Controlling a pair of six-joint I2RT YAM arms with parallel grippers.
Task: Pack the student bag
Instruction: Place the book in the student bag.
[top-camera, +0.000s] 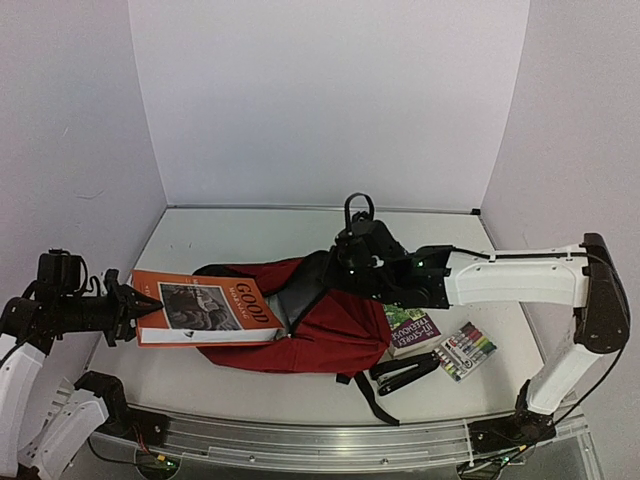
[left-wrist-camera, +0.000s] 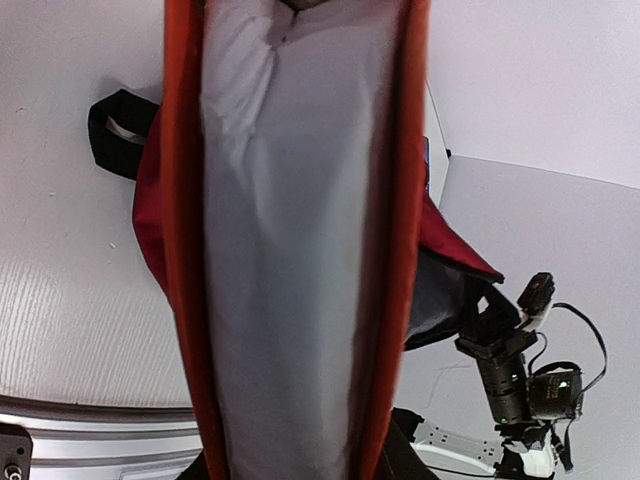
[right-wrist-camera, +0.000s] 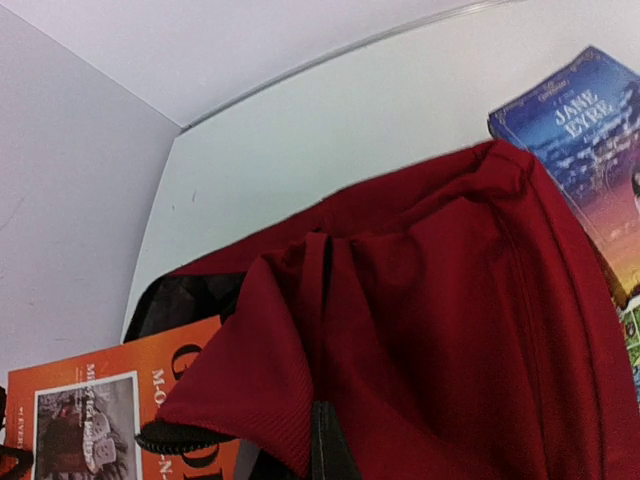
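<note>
I have left pincer (top-camera: 128, 305) gripping orange book (top-camera: 205, 308) at student bag (top-camera: 335, 330) mouth, right pincer (top-camera: 345, 262) pinching it open. Paperback (top-camera: 412, 330), markers (top-camera: 466, 350) unpacked.

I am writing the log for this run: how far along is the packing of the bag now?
Nothing is visibly packed yet. In hand: the left fingers hold the orange book at the mouth of the red backpack, which the right fingers hold open. Left: Jane Eyre, the green book, marker pack, stapler.
</note>
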